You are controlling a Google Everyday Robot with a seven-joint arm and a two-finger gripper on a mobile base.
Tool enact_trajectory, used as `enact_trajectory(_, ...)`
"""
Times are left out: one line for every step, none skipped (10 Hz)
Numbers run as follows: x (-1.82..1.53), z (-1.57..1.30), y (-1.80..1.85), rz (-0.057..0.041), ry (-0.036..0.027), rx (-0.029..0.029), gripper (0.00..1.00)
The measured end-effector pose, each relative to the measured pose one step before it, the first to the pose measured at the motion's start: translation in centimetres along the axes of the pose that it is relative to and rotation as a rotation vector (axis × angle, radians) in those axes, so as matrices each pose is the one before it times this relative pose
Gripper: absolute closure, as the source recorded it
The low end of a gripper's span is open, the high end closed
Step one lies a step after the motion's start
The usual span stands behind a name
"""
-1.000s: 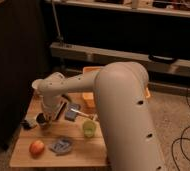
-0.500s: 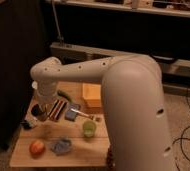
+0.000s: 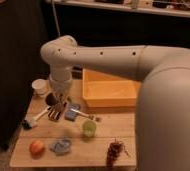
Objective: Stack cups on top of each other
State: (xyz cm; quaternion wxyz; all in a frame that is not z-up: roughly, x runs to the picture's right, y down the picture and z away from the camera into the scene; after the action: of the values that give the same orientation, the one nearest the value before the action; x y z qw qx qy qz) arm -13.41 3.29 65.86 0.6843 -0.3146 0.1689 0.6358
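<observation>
1. The gripper (image 3: 58,103) hangs high over the wooden worktop (image 3: 103,152), under a smooth white arm (image 3: 113,55). Its fingers are closed, and they pinch the grey cup.
2. The grey cup (image 3: 50,99), shiny dark metal, hangs from the gripper and is partly hidden by it.
3. The cream cup (image 3: 39,86), matte and round, stands up-left of the gripper.
4. The green cup (image 3: 89,128), translucent, stands down-right, well apart.
5. A boxy orange bin (image 3: 110,97) lies to the right, its far end covered by the arm.
</observation>
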Motion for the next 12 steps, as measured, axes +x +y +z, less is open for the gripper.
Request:
enact_trajectory(0.725,-1.252,-2.706,0.03952,-0.00292,0.01869,1.0)
enact_trajectory(0.545,-0.892,-2.37,0.03522,-0.00074,0.01416,1.0)
enact_trajectory(0.574,-0.703,-2.506,0.03386,0.00217,0.01,1.0)
enact_trajectory(0.253,-0.243,-0.92,0.01158,0.00262,0.00479,1.0)
enact_trajectory(-0.017,0.046,0.192,-0.00374,-0.00042,-0.00139,1.0)
enact_trajectory(0.021,-0.007,0.273,-0.00435,-0.00081,-0.00292,1.0)
enact_trajectory(-0.067,0.005,-0.32,0.00575,-0.00053,0.00187,1.0)
enact_trajectory(0.0,-0.029,-0.02,0.00054,-0.00042,-0.00035,1.0)
enact_trajectory(0.024,0.053,0.171,-0.00331,0.00108,-0.00021,1.0)
enact_trajectory(-0.031,0.024,-0.02,0.00107,0.00043,-0.00055,1.0)
enact_trajectory(-0.077,0.178,-0.106,0.00811,0.00704,-0.00545,1.0)
enact_trajectory(0.048,0.509,-0.372,0.0167,0.01406,-0.01217,1.0)
